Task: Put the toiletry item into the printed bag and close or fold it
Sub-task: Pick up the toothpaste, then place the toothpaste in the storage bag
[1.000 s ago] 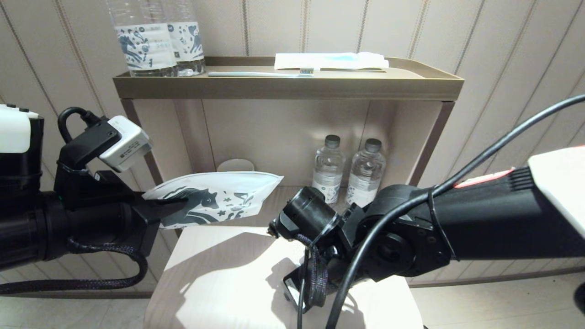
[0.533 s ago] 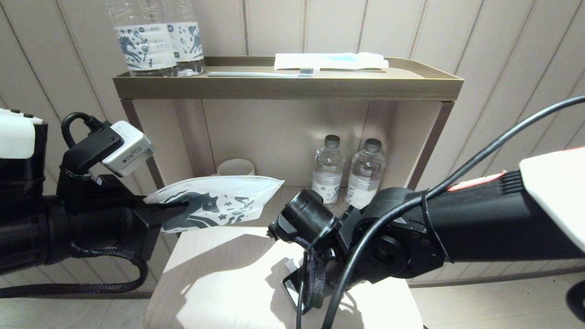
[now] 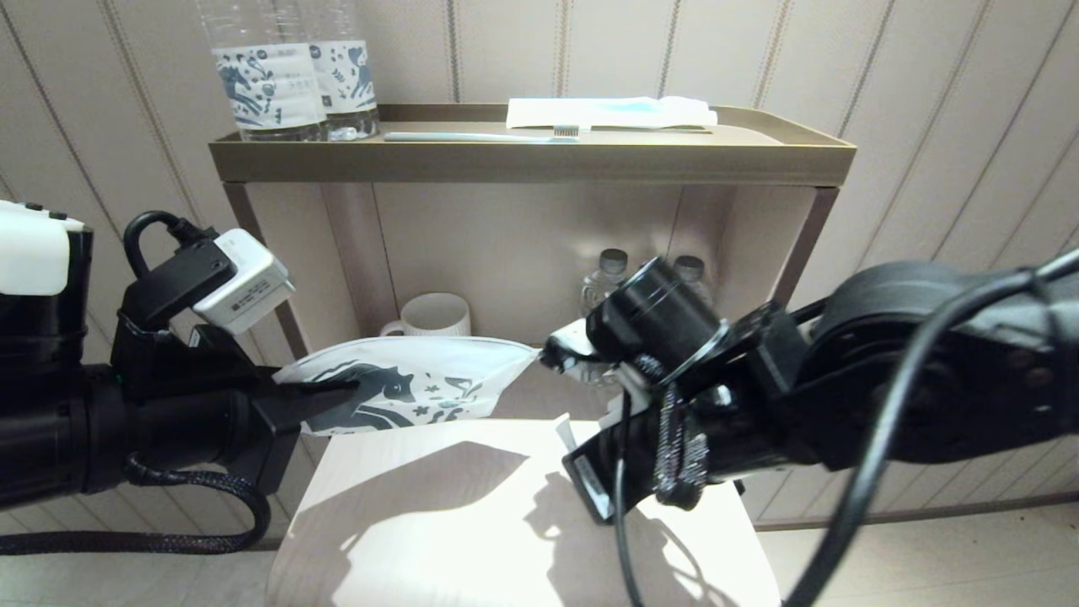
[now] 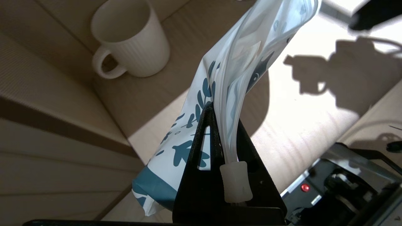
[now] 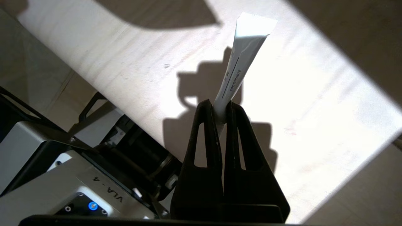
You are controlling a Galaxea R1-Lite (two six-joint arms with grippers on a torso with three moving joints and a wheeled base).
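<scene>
The printed bag [image 3: 413, 384], white with a dark blue horse, hangs level above the small table's back edge. My left gripper [image 3: 337, 392] is shut on its left end. In the left wrist view the fingers [image 4: 201, 135] pinch the zip strip of the bag [image 4: 251, 40], whose mouth gapes slightly farther out. The toiletry item [image 5: 241, 53] is a narrow white tube marked TOOTHPASTE. My right gripper [image 5: 219, 106] is shut on it above the sunlit tabletop. In the head view only the tube's white end [image 3: 562, 432] shows, to the right of the bag.
A white mug [image 3: 434, 314] and two small bottles [image 3: 611, 265] stand in the shelf's lower bay behind the bag. The top tray [image 3: 539, 160] carries two large bottles [image 3: 270, 76], a toothbrush [image 3: 480, 136] and a white packet [image 3: 607, 111]. The small table [image 3: 472, 523] lies below.
My right arm has risen from the tabletop with the tube in its gripper and now sits beside the bag's right end. The bag has sunk slightly, uncovering the mug.
</scene>
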